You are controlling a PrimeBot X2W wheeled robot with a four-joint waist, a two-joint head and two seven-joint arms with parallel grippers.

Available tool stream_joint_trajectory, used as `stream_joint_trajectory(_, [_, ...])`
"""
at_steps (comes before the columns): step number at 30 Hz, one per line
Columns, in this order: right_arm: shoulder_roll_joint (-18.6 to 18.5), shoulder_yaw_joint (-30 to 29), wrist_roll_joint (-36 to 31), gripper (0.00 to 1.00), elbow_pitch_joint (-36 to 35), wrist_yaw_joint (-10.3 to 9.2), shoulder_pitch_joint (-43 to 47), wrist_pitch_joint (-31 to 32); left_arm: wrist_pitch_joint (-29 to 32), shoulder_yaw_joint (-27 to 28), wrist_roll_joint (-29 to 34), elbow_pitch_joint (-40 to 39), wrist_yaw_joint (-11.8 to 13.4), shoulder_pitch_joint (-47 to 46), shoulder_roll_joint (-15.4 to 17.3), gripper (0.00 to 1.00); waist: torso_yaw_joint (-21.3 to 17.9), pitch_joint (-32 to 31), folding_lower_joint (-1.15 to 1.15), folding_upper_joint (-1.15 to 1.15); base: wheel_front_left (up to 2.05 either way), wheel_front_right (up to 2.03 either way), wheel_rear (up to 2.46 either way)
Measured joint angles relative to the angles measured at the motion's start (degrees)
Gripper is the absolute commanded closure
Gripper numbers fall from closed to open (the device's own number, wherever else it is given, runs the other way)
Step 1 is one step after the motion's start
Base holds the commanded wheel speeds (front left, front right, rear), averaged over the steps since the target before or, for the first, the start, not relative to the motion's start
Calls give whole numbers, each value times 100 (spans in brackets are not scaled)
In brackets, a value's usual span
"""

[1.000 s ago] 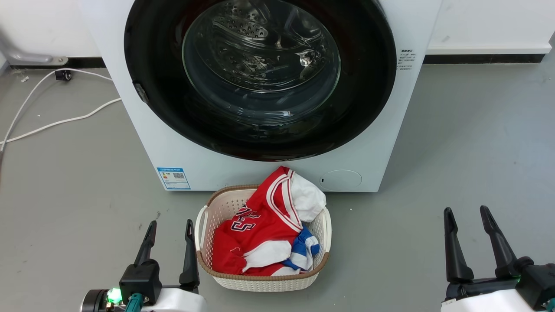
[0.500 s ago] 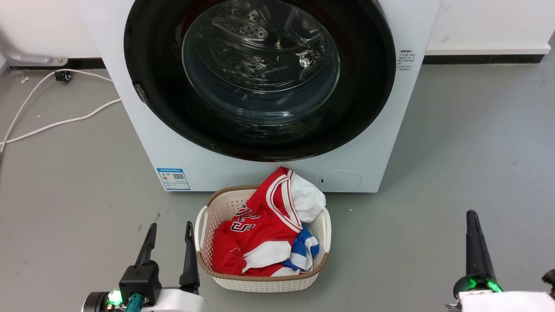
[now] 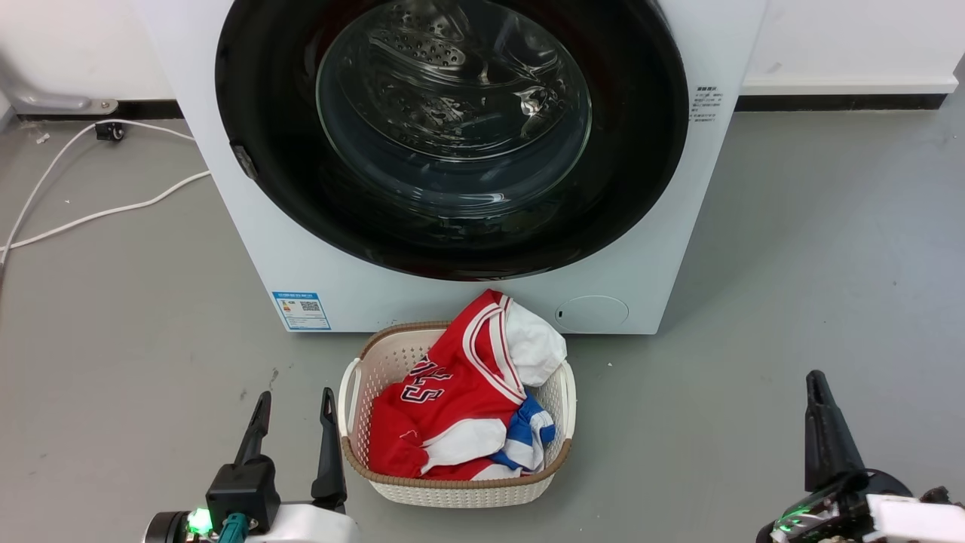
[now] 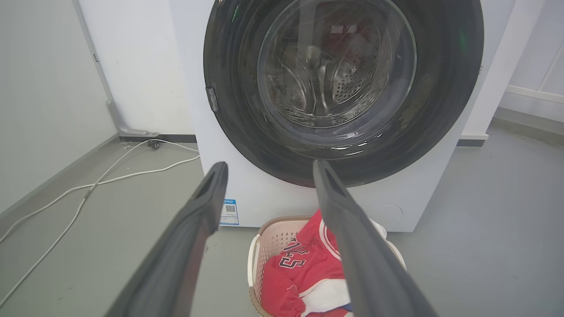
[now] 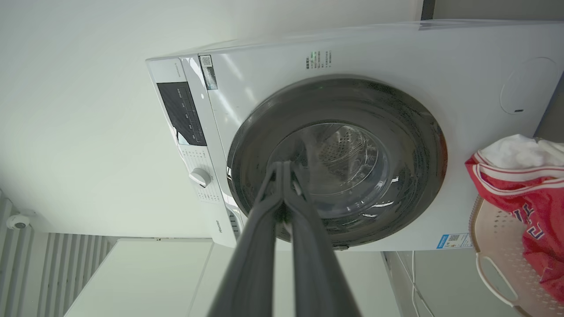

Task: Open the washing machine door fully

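Risk: the washing machine door [image 3: 452, 136] sits shut behind the laundry basket [image 3: 353, 392]; left end effector [image 3: 295, 394] spread wide, right end effector [image 5: 282, 167] pinched empty; a reaching arm might clip the laundry basket.

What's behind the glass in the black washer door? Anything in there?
Behind the clear window of the round glossy black washing machine door, a perforated steel drum shows. Reflections and the door's black ring cover its lower part, so laundry there cannot be ruled out.

Black fingers [image 3: 329, 445], white forearms [image 3: 310, 525], green lights [image 3: 197, 520]
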Motion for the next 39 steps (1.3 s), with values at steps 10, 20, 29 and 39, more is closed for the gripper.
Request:
stream_joint_trajectory(10, [-2, -519, 814, 100, -219, -1, 215, 1401, 0, 22, 1, -47, 9, 4, 0, 0, 7, 16, 0, 0, 0, 0, 0])
stream_joint_trajectory(20, [-2, -565, 811, 100, -205, -1, 235, 1537, 0, 38, 1, -79, 0, 17, 0, 0, 8, 53, 0, 0, 0, 0, 0])
stream_joint_trajectory(29, [-2, -660, 765, 100, -141, 0, -18, 1559, -1, 46, 42, -145, 1, -70, 0, 0, 25, 278, 0, 0, 0, 0, 0])
stream_joint_trajectory(39, [-148, -1490, 580, 100, 500, 0, -1453, 1941, -1, 27, 59, -276, -5, -504, 0, 0, 84, 841, 0, 0, 0, 0, 0])
